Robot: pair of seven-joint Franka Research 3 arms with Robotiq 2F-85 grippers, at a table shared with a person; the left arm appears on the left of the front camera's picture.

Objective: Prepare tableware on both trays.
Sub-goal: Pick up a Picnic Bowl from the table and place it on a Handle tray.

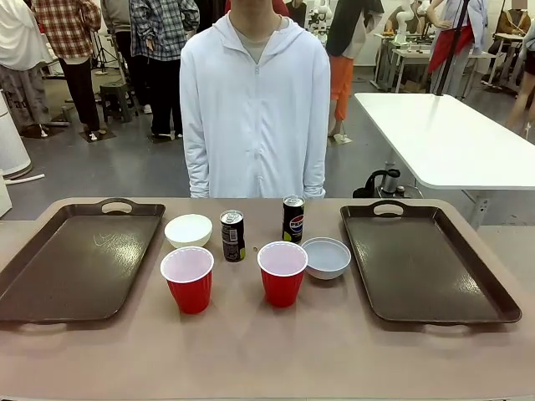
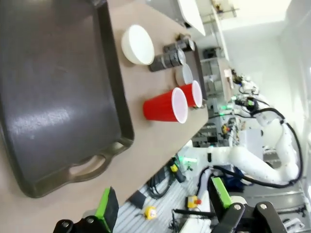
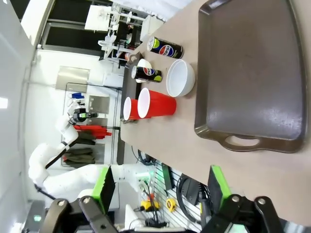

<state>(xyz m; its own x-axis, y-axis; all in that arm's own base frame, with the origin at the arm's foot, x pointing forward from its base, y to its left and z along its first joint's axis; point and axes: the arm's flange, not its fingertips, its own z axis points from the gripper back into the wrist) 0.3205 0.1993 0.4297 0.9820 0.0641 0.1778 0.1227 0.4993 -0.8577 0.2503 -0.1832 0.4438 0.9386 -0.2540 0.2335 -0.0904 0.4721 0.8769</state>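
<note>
The left pincer (image 2: 164, 201) stands wide open and holds nothing; the right pincer (image 3: 160, 189) gapes just as wide, also empty. Close ahead of the left pincer lies the left tray (image 2: 48, 97), bare; beyond the tray's rim, farther from the pincer, sit a bowl (image 2: 137, 44), a cup (image 2: 165, 106) and a can (image 2: 167, 60), all well apart from the pads. Ahead of the right pincer the right tray (image 3: 248, 68) is bare too, with the second bowl (image 3: 181, 77) just beside its rim, then the second cup (image 3: 158, 103) and the Pepsi can (image 3: 165, 48) farther off. All six pieces stand upright on the tabletop (image 1: 267, 351) between the trays, none loaded yet, so the task looks to be at its start. The cups are probably light, thin-walled and easy to crush or tip: pinch gently across the wall just under the rim. The bowls look stiff and smooth; take one by its rim, one finger inside. The cans, if full, would be heaviest and slippery; grip them squarely around the middle
</note>
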